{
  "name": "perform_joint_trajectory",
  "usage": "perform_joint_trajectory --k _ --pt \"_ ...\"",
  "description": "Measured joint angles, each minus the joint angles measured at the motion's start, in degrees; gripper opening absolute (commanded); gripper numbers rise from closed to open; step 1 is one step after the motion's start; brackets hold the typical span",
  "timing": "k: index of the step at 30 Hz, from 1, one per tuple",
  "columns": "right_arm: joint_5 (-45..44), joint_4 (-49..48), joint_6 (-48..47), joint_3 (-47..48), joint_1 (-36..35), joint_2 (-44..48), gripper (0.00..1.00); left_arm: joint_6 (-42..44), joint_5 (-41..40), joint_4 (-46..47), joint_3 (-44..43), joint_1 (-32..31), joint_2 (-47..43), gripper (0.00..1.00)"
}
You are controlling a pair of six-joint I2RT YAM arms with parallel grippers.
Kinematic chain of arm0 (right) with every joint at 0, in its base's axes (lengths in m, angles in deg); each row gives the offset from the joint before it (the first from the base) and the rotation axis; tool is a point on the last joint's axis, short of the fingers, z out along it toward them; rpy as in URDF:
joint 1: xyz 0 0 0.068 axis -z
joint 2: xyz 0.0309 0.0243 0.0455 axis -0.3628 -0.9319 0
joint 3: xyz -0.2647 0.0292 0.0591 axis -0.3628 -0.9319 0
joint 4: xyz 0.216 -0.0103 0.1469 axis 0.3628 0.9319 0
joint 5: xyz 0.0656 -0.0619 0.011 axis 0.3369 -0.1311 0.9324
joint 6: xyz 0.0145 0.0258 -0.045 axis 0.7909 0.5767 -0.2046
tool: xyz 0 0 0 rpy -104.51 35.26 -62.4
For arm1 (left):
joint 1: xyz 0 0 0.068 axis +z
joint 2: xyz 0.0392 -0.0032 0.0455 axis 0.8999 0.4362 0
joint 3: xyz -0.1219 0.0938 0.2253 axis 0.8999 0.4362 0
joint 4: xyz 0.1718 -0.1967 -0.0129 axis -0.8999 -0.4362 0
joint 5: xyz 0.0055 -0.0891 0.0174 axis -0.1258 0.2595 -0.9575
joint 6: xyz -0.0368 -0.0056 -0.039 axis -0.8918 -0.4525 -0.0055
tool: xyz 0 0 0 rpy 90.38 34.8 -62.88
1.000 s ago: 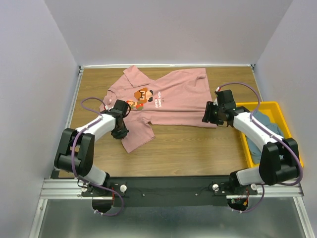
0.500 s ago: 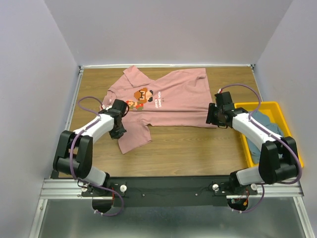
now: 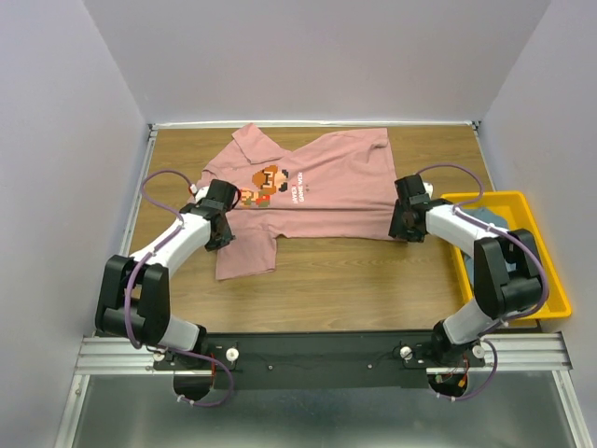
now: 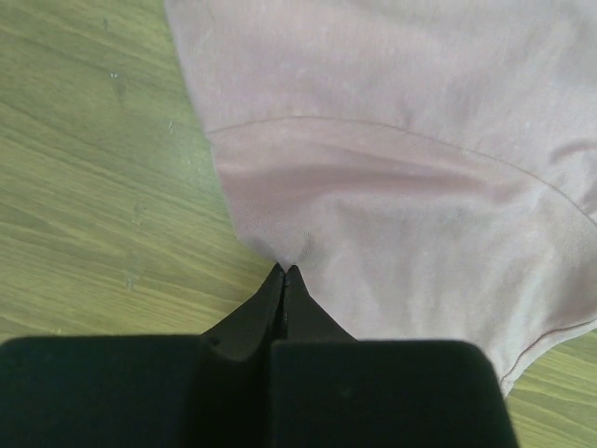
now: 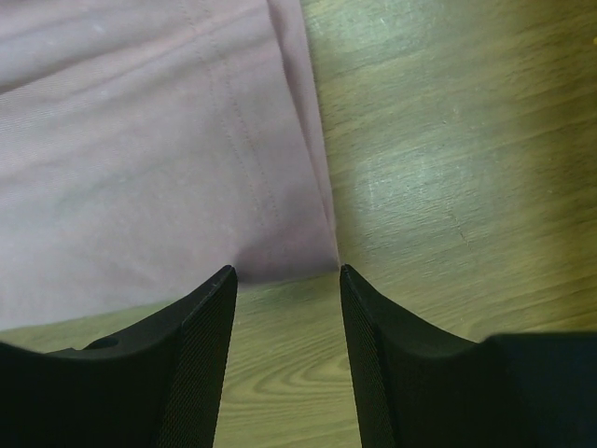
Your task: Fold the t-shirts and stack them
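Observation:
The dusty-pink t-shirt (image 3: pixel 317 182) with the cartoon print lies spread on the wooden table. My left gripper (image 3: pixel 221 227) is shut on a pinch of its sleeve cloth (image 4: pixel 373 196), and the sleeve hangs toward the near side. My right gripper (image 3: pixel 403 224) is open, its jaws either side of the shirt's near right hem corner (image 5: pixel 280 252), low over the wood and not holding it. The blue-grey t-shirt (image 3: pixel 471 217) lies in the yellow bin, mostly hidden by my right arm.
The yellow plastic bin (image 3: pixel 513 205) stands at the right edge of the table. White walls enclose the table at the back and sides. Bare wood (image 3: pixel 354 280) shows between the shirt and the near edge.
My left gripper has pulled the sleeve leftward and a little back, so it now lies straighter. My right gripper has come down to the shirt's hem corner.

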Motion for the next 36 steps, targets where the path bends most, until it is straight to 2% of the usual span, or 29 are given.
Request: perform_joint_trajectory --k 6,9,14,15,17,21,26,31,36 --pt "-1.7 -0.2 1.7 0.3 0.1 -2.8 0.54 1.5 0.0 1.9 1.0 0.5 -0.7 0.00" --pt "-1.9 -0.3 2.3 0.4 0.3 -3.1 0.49 2.0 0.0 2.6 1.2 1.0 -0.7 0.00" --pt "-1.9 -1.3 2.0 0.6 0.4 -3.4 0.24 2.9 0.2 3.4 1.3 2.4 -0.9 0.00" --pt "-1.9 -1.4 1.7 0.6 0.4 -3.5 0.11 3.4 0.2 3.5 1.3 2.8 -0.9 0.00" --pt "-2.0 -1.4 1.2 0.7 0.5 -3.5 0.01 3.9 0.2 3.5 1.1 4.2 -1.2 0.00" --pt "-2.0 -0.8 0.2 1.3 1.2 -3.4 0.01 5.4 0.2 3.3 -1.1 7.0 -1.7 0.00" --pt "-1.5 1.8 -1.3 6.7 2.3 -2.4 0.01 7.0 0.4 3.2 -7.5 9.4 -2.2 0.00" --pt "-1.0 3.8 -4.2 18.9 2.3 -1.7 0.01 9.0 0.6 1.7 -21.7 12.3 -1.2 0.00" --pt "-0.7 5.1 -8.5 41.4 2.3 -4.7 0.01 10.4 1.6 1.6 -51.6 16.9 9.0 0.00"
